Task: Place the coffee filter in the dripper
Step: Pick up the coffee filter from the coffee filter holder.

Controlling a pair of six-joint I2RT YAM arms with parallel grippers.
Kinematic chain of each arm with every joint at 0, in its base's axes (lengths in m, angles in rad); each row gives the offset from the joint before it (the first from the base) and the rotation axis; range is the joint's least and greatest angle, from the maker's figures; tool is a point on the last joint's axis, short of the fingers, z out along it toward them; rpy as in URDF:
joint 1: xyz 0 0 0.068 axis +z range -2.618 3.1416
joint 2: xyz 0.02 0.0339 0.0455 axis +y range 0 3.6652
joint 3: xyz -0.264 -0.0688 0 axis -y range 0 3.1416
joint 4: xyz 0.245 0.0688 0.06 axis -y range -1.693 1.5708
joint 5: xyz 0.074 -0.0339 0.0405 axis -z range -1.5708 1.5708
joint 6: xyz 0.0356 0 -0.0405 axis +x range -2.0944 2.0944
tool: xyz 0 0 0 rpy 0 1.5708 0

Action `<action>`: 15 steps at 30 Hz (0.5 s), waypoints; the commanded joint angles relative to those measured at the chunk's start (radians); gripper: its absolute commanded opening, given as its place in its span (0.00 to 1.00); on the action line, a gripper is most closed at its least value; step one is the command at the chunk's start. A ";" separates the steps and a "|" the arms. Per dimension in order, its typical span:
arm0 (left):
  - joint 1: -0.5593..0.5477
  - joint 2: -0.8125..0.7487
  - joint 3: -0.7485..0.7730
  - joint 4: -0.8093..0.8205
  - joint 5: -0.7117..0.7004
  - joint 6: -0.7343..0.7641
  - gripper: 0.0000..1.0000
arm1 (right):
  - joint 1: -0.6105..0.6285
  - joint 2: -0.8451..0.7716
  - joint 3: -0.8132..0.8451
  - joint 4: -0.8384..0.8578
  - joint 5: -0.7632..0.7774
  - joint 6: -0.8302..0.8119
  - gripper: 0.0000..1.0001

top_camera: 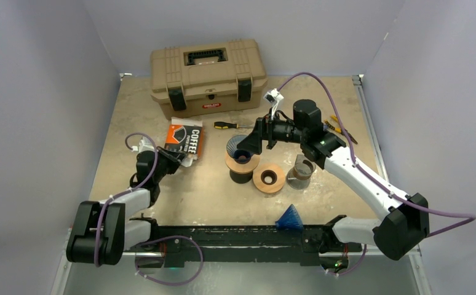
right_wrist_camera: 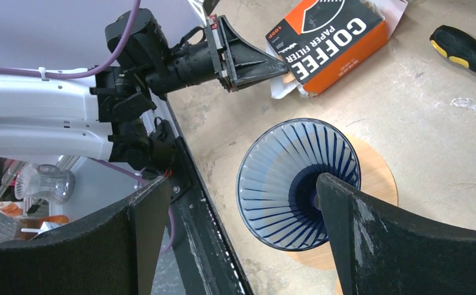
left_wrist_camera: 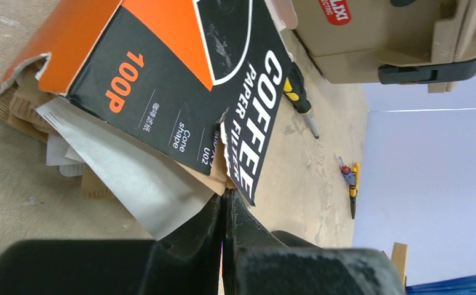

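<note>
Your left claw (left_wrist_camera: 225,195) is pinched shut, low and reaching forward; your right claw (right_wrist_camera: 238,184) hangs spread wide

Table (top_camera: 211,190): beige, scuffed top. Tan toolbox (top_camera: 208,77) far centre. Filter box (top_camera: 184,138) lying flat left of centre, paper filters (left_wrist_camera: 131,178) spilling out of its torn end onto the surface. Screwdriver (top_camera: 226,125) just near of the toolbox. Centre: black stand with wooden collar (top_camera: 242,166), wooden ring (top_camera: 269,178) just to its right, then a grey cup (top_camera: 301,172). Blue ribbed cone (top_camera: 290,217) at the near edge by my base rail. Yellow-handled tools (top_camera: 334,123) far right.
</note>
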 commanded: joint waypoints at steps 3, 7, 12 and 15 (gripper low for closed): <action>0.006 -0.110 -0.050 -0.006 0.001 -0.005 0.00 | -0.005 -0.013 0.037 0.023 -0.012 -0.009 0.92; 0.007 -0.181 -0.069 -0.065 -0.003 -0.001 0.00 | -0.005 -0.011 0.038 0.028 -0.011 -0.009 0.92; 0.006 -0.263 -0.067 -0.131 -0.009 0.004 0.00 | -0.005 -0.017 0.034 0.030 -0.008 -0.006 0.92; 0.007 -0.308 -0.067 -0.158 -0.013 -0.005 0.00 | -0.005 -0.020 0.034 0.033 -0.008 -0.003 0.92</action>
